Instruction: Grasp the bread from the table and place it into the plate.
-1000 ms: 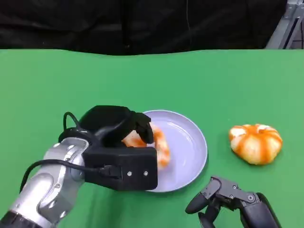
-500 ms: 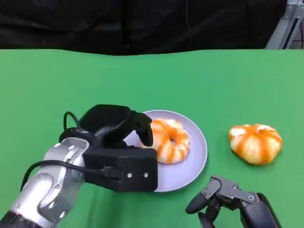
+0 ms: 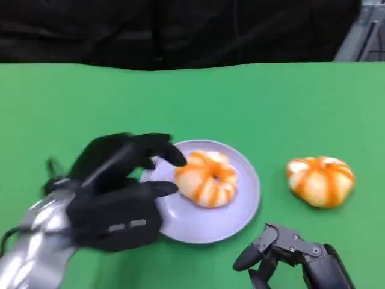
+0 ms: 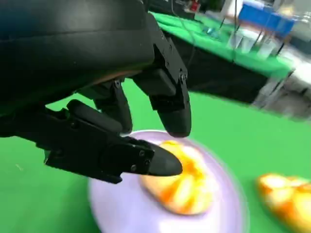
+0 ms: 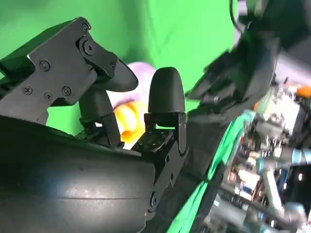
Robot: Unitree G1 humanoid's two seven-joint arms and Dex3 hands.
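One bread [image 3: 206, 177] lies on the plate [image 3: 237, 211], with no hand touching it. The left hand [image 3: 123, 180] is at the plate's left edge, its fingers [image 4: 170, 104] spread apart and empty. A second bread [image 3: 320, 180] sits on the green table [image 3: 271, 108], to the right of the plate. The right hand [image 3: 283, 250] is near the plate's front edge, its fingers loosely apart and holding nothing.

Plate [image 3: 240, 208]: pale lilac, on green table [image 3: 271, 108]
Bread [image 3: 207, 176]: in plate — orange-striped
Second bread [image 3: 320, 180]: on table, right of plate
Left hand [image 3: 123, 180]: blurred, fingers apart — beside plate, holding nothing
Right hand [image 3: 283, 250]: low, near edge, empty
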